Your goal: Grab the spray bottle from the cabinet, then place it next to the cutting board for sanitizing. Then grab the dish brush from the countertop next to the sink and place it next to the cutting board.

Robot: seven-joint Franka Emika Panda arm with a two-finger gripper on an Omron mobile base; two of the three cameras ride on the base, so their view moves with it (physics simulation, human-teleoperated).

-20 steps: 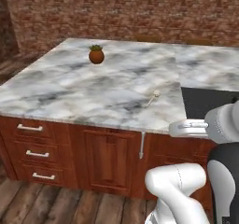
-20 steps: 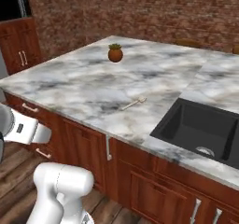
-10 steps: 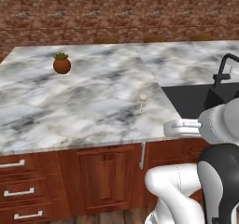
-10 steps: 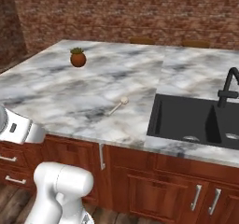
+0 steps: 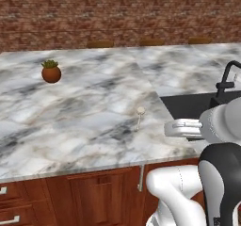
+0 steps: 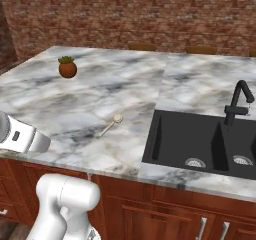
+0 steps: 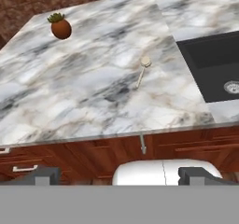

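One dish brush point(image 5: 139, 117) lies flat on your marble surface point(image 5: 84, 107), head pointing away from the front edge, just left of the sink point(image 6: 200, 143) and apart from everything else. One small potted plant point(image 5: 51, 72) stands far off on the left. One black faucet point(image 6: 237, 101) rises behind the basin. Your fingers point(image 7: 120, 176) hang released, wide apart, low before the wooden cabinet doors point(image 7: 116, 148), grasping nothing
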